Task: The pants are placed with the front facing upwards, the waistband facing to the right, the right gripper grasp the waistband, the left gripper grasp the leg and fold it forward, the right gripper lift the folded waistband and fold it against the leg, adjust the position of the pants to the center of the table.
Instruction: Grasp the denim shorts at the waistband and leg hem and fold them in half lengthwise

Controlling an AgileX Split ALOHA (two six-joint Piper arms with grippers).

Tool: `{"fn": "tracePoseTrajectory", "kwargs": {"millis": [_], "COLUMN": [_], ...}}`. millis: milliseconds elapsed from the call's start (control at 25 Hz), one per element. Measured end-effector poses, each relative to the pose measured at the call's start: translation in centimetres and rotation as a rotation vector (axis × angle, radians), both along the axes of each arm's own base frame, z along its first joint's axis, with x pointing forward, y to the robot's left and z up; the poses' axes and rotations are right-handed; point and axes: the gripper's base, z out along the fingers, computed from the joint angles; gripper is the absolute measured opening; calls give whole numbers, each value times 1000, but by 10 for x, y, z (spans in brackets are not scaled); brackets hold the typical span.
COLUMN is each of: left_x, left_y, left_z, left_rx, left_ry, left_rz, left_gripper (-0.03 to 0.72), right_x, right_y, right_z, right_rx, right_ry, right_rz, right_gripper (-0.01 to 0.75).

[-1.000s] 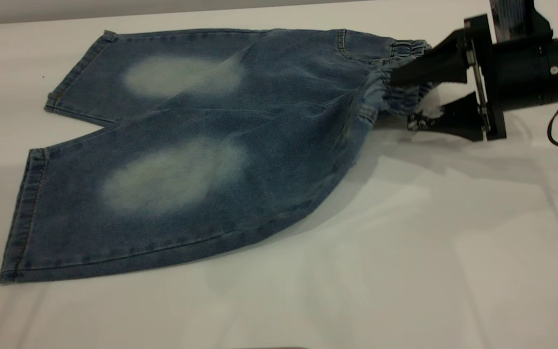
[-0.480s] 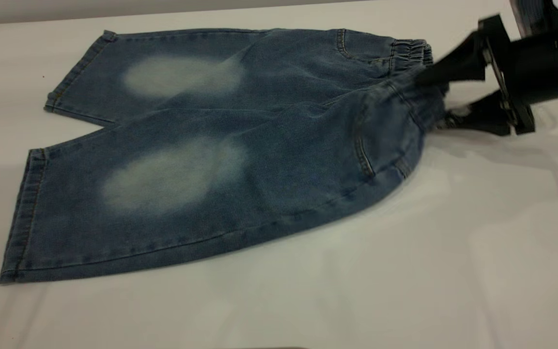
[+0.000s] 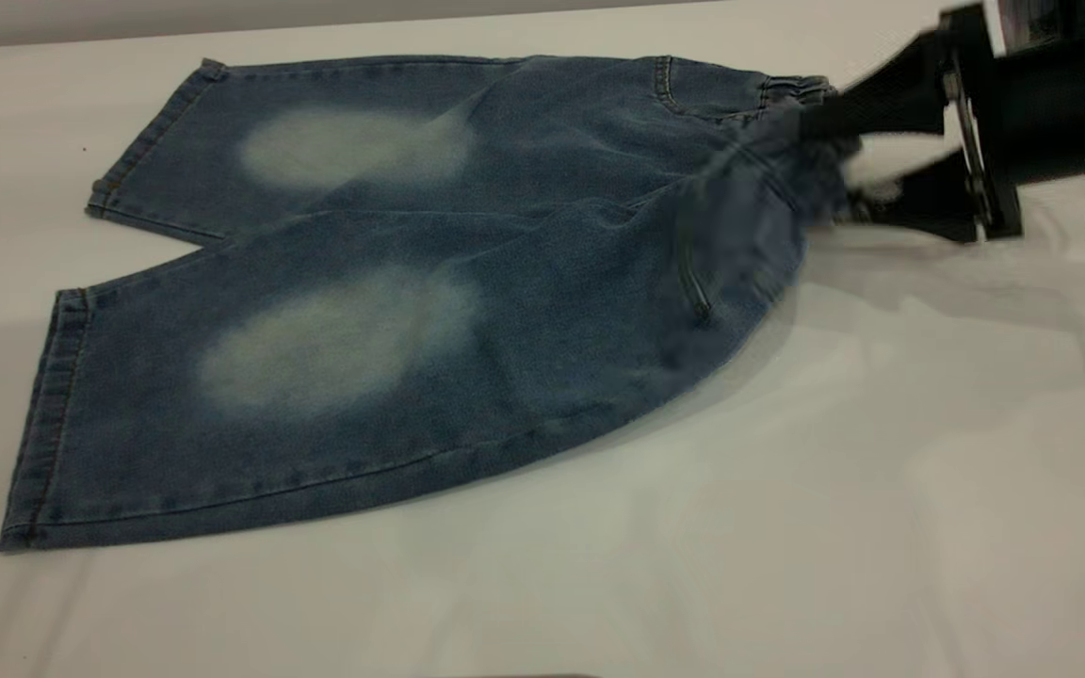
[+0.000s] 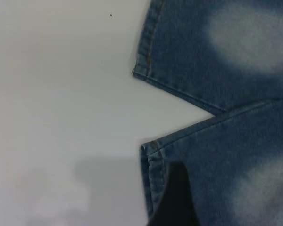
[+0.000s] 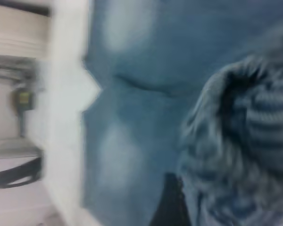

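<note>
Since the earlier pictures, the right gripper [image 3: 834, 155], black with two wedge-shaped fingers on a flat plate, has shifted a little at the gathered dark blue waistband [image 3: 792, 160], no higher above the table than half a second ago. Its two fingers stand wide apart, with the ruched denim band bunched between them, but it has not yet closed on the waistband. In the right wrist view the wrinkled band [image 5: 245, 141] fills the side near the camera, with one dark finger [image 5: 167, 202] beside it.

From the waistband, the small blue denim pants [image 3: 392, 282] spread away from the gripper, front side up. The seat part near the waistband is lifted and hangs in a slope; the rest lies flat on the large white table [image 3: 787, 518]. The near leg [image 3: 251, 395] and the far leg [image 3: 316, 141] lie side by side at the end opposite the waistband, each with a pale faded oval and a hemmed cuff.

The left gripper [image 4: 174, 202] shows only as one dark finger over the cuff of the near leg [image 4: 226, 179], in the left wrist view. I cannot tell how far it is open.
</note>
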Motion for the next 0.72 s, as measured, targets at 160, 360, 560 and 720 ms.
{"fn": "tracePoseTrajectory", "kwargs": {"millis": [160, 360, 560, 720], "left_x": [0, 0, 0, 0], "left_y": [0, 0, 0, 0], "left_z": [0, 0, 0, 0], "left_rx": [0, 0, -2, -9], "left_ry": [0, 0, 0, 0], "left_rz": [0, 0, 2, 9], "left_gripper": [547, 547, 547, 547], "right_x": [-3, -4, -5, 0], "right_y": [-3, -1, -7, -11], "right_z": [-6, -4, -13, -14], "right_rx": [-60, -64, -255, -352], "right_ry": [50, -39, -180, -281], "right_rz": [12, 76, 188, 220], "right_gripper": [511, 511, 510, 507]}}
